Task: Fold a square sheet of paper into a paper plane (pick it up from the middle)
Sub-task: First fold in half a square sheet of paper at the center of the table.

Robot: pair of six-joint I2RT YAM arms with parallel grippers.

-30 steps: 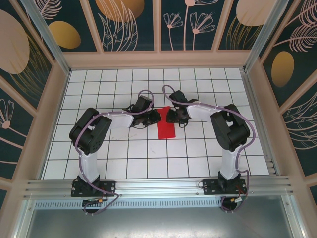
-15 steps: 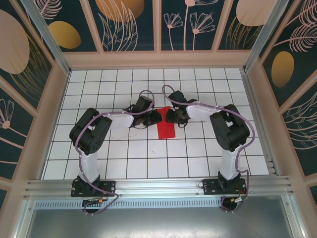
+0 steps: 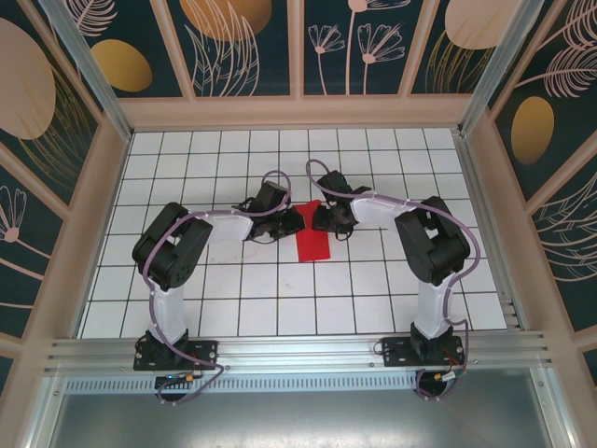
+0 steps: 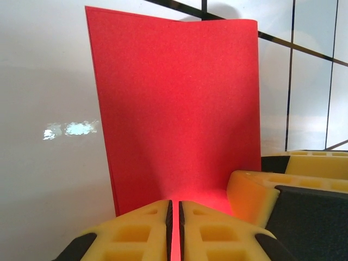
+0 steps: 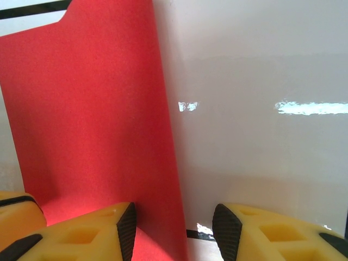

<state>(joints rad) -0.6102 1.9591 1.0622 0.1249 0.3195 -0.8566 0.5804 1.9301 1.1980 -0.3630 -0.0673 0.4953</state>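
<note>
Folded red sheet of paper (image 3: 311,245) (image 4: 174,109) (image 5: 92,119) lies at ctr of the white tiled surface (image 3: 280,308), betw. the two arms. Left end effector (image 3: 297,222) (image 4: 174,209), over the sheet's middle part, is nearly closed, red showing in the slit betw. its yellow fingers. Right end effector (image 3: 320,220) (image 5: 174,220) stands open astride the sheet's long edge: one finger over paper, the other over bare tile.

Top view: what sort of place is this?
Probably a robot test booth: a left arm and right arm bolted to a rail, a white gridded table, and decorated panels walling it in.
</note>
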